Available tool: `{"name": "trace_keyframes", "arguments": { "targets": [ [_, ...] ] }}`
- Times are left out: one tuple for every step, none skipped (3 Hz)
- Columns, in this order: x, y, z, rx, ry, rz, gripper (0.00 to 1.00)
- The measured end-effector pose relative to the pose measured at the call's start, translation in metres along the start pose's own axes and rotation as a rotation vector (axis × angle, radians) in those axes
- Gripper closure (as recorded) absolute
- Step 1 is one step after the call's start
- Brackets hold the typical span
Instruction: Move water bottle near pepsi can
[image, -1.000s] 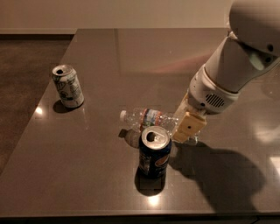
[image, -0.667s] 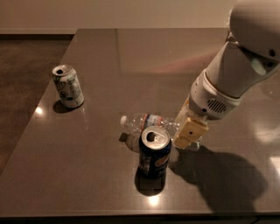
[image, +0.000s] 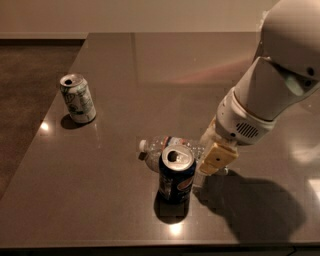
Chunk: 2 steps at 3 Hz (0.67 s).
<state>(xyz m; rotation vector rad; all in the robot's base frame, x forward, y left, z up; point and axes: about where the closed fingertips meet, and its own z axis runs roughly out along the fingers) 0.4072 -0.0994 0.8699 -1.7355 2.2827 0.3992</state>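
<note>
Apparently parks hand at base end of water bottle, grip impossible to tell, to lay it just behind pepsi can.

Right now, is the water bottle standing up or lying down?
Lying down: the water bottle stretches sideways along the table behind the pepsi can, white cap leftward. The gripper sits at its other end.

The pepsi can stands upright on the tabletop. Just behind it the water bottle lies on its side, its cap pointing away from the claw, which is just right of the can at the bottle's other end. A white-and-green can stands well left of the pepsi can, farther back.
</note>
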Motion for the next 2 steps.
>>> {"name": "trace_keyframes", "arguments": {
  "targets": [
    [-0.0008,0.0004,-0.0009,0.003,0.0,-0.002,0.0],
    [-0.0009,0.0005,-0.0009,0.003,0.0,-0.002,0.0]
  ]
}}
